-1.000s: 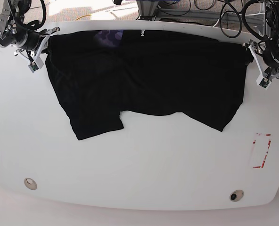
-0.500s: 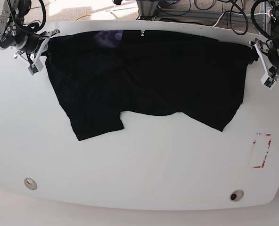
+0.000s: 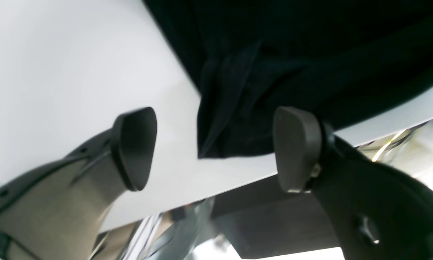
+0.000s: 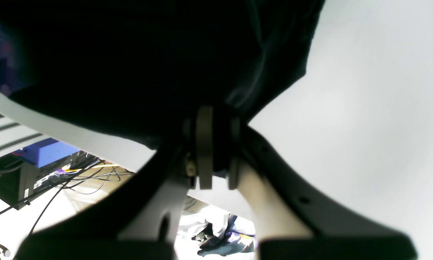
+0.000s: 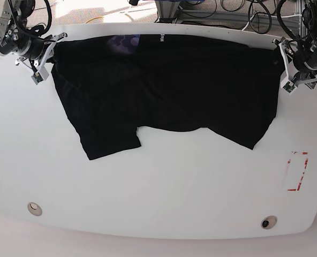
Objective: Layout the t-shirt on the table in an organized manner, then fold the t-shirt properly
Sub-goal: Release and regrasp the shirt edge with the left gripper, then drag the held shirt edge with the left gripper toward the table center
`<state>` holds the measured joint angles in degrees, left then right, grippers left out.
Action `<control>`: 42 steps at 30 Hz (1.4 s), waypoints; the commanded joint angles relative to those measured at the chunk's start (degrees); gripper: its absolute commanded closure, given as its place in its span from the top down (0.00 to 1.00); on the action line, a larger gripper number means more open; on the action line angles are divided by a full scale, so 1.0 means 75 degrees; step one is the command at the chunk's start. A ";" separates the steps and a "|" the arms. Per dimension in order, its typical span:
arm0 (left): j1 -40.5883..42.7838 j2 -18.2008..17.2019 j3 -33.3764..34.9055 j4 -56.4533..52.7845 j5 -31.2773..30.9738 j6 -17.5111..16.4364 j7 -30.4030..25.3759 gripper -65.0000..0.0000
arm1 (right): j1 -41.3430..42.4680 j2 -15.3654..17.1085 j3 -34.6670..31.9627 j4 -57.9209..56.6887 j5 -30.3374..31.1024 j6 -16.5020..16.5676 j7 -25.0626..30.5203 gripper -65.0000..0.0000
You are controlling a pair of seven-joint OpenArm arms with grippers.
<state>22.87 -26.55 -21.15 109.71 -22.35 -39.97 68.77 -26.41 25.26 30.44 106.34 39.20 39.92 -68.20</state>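
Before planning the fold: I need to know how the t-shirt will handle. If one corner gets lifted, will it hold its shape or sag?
Likely sag: the t-shirt lies in soft wrinkles and bunches where the right gripper pinches it. It probably slides easily, since the table looks smooth. It seems light, so a lifted corner should drag the rest only slowly.

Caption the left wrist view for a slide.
Open left gripper straddling a bunched corner of the black t-shirt at the white table edge, pads not closed on the cloth.

Tangled black cables — sunlit floor behind
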 commanded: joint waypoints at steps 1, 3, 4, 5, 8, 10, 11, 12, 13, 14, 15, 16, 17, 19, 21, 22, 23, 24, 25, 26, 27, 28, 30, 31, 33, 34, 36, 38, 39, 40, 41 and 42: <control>-0.0043 -0.0100 0.0118 0.0100 0.0208 -0.0005 -0.0068 0.72 | 0.0011 0.0131 0.0074 0.0103 0.0124 0.0010 0.0086 0.06; -0.0043 -0.0077 0.0223 0.0100 0.0395 -0.0005 -0.0068 0.72 | 0.0011 0.0131 0.0074 0.0103 0.0124 0.0010 0.0086 0.06; -0.0043 -0.0053 0.0258 0.0100 0.0548 -0.0005 -0.0068 0.72 | 0.0011 0.0131 0.0074 0.0103 0.0124 0.0010 0.0086 0.06; -0.0043 -0.0006 0.0258 0.0100 0.0677 -0.0005 -0.0068 0.72 | 0.0011 0.0131 0.0074 0.0092 0.0124 0.0010 0.0086 0.06; -0.0043 -0.0006 0.0270 0.0100 0.0805 -0.0005 -0.0068 0.73 | 0.0011 0.0131 0.0074 0.0092 0.0124 0.0010 0.0086 0.06; -0.0043 -0.0006 0.0282 0.0100 0.0841 -0.0005 -0.0068 0.73 | 0.0011 0.0131 0.0074 0.0092 0.0124 0.0010 0.0086 0.06; -0.0043 -0.0006 0.0282 0.0100 0.0829 -0.0005 -0.0068 0.73 | 0.0011 0.0131 0.0074 0.0092 0.0124 0.0010 0.0086 0.06; -0.0043 -0.0006 0.0282 0.0100 0.0817 -0.0005 -0.0068 0.73 | 0.0011 0.0131 0.0074 0.0092 0.0124 0.0010 0.0086 0.06; -0.0043 -0.0006 0.0282 0.0100 0.0817 -0.0005 -0.0068 0.73 | 0.0011 0.0131 0.0074 0.0092 0.0124 0.0010 0.0086 0.06; -0.0043 -0.0006 0.0305 0.0100 0.0829 -0.0005 -0.0068 0.73 | 0.0011 0.0131 0.0074 0.0092 0.0124 0.0010 0.0086 0.06; -0.0043 -0.0006 0.0352 0.0088 0.0841 -0.0005 -0.0068 0.73 | 0.0011 0.0131 0.0074 0.0092 0.0124 0.0010 0.0086 0.06; -0.0043 -0.0006 0.0399 0.0088 0.0841 -0.0005 -0.0068 0.73 | 0.0011 0.0131 0.0074 0.0092 0.0124 0.0010 0.0086 0.06; -0.0043 -0.0006 0.0434 0.0088 0.0841 -0.0005 -0.0068 0.73 | 0.0011 0.0131 0.0074 0.0092 0.0124 0.0010 0.0086 0.06; -0.0043 -0.0006 0.0516 0.0088 0.0841 -0.0005 -0.0068 0.72 | 0.0011 0.0131 0.0074 0.0092 0.0124 0.0010 0.0086 0.06; -0.0043 -0.0006 0.0610 0.0088 0.0841 -0.0005 -0.0068 0.72 | 0.0011 0.0131 0.0074 0.0092 0.0124 0.0010 0.0086 0.06; -0.0043 -0.0006 0.0645 0.0088 0.0841 -0.0005 -0.0068 0.72 | 0.0011 0.0131 0.0074 0.0092 0.0124 0.0010 0.0086 0.06; -0.0043 -0.0006 0.0692 0.0088 0.0841 -0.0005 -0.0068 0.72 | 0.0011 0.0131 0.0074 0.0092 0.0124 0.0010 0.0086 0.06; -0.0043 -0.0006 0.0727 0.0088 0.0841 -0.0005 -0.0068 0.72 | 0.0011 0.0131 0.0074 0.0092 0.0124 0.0010 0.0086 0.06; -0.0043 -0.0006 0.0774 0.0088 0.0841 -0.0005 -0.0068 0.72 | 0.0011 0.0131 0.0074 0.0092 0.0124 0.0010 0.0086 0.06; -0.0043 -0.0006 0.0809 0.0088 0.0841 -0.0005 -0.0068 0.72 | 0.0011 0.0131 0.0074 0.0092 0.0124 0.0010 0.0086 0.06; -0.0043 -0.0006 0.0821 0.0088 0.0841 -0.0005 -0.0068 0.72 | 0.0011 0.0131 0.0074 0.0092 0.0124 0.0010 0.0086 0.06; -0.0043 -0.0006 0.0844 0.0088 0.0841 -0.0005 -0.0068 0.72 | 0.0011 0.0131 0.0074 0.0092 0.0124 0.0010 0.0086 0.06; -0.0043 -0.0006 0.0868 0.0088 0.0852 -0.0005 -0.0068 0.72 | 0.0011 0.0131 0.0074 0.0092 0.0124 0.0010 0.0086 0.06; -0.0043 -0.0006 0.0868 0.0088 0.0852 -0.0005 -0.0068 0.72 | 0.0011 0.0131 0.0074 0.0092 0.0124 0.0010 0.0086 0.06; -0.0043 -0.0006 0.0868 0.0088 0.0852 -0.0005 -0.0068 0.72 | 0.0011 0.0131 0.0074 0.0092 0.0124 0.0010 0.0086 0.06; -0.0043 -0.0006 0.0868 0.0077 0.0852 -0.0005 -0.0068 0.72 | 0.0011 0.0131 0.0074 0.0092 0.0124 0.0010 0.0086 0.06; -0.0043 -0.0006 0.0868 0.0077 0.0852 -0.0005 -0.0068 0.72 | 0.0011 0.0131 0.0074 0.0092 0.0124 0.0010 0.0086 0.06; -0.0043 -0.0006 0.0868 0.0077 0.0852 -0.0005 -0.0068 0.72 | 0.0011 0.0131 0.0074 0.0092 0.0124 0.0010 0.0086 0.06; -0.0043 -0.0006 0.0868 0.0077 0.0852 -0.0005 -0.0068 0.72 | 0.0011 0.0131 0.0074 0.0092 0.0124 0.0010 0.0086 0.06; -0.0043 -0.0006 0.0868 0.0077 0.0852 -0.0005 -0.0068 0.72 | 0.0011 0.0131 0.0074 0.0092 0.0124 0.0010 0.0086 0.06; -0.0043 -0.0006 0.0868 0.0077 0.0852 -0.0005 -0.0068 0.72 | 0.0011 0.0131 0.0074 0.0092 0.0124 0.0010 0.0086 0.06; -0.0043 -0.0006 0.0868 0.0077 0.0852 -0.0005 -0.0068 0.72 | 0.0011 0.0131 0.0074 0.0092 0.0124 0.0010 0.0086 0.06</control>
<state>22.83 -25.63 -14.20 109.60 -16.08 -39.97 68.34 -26.41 25.26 30.44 106.34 39.38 39.94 -68.18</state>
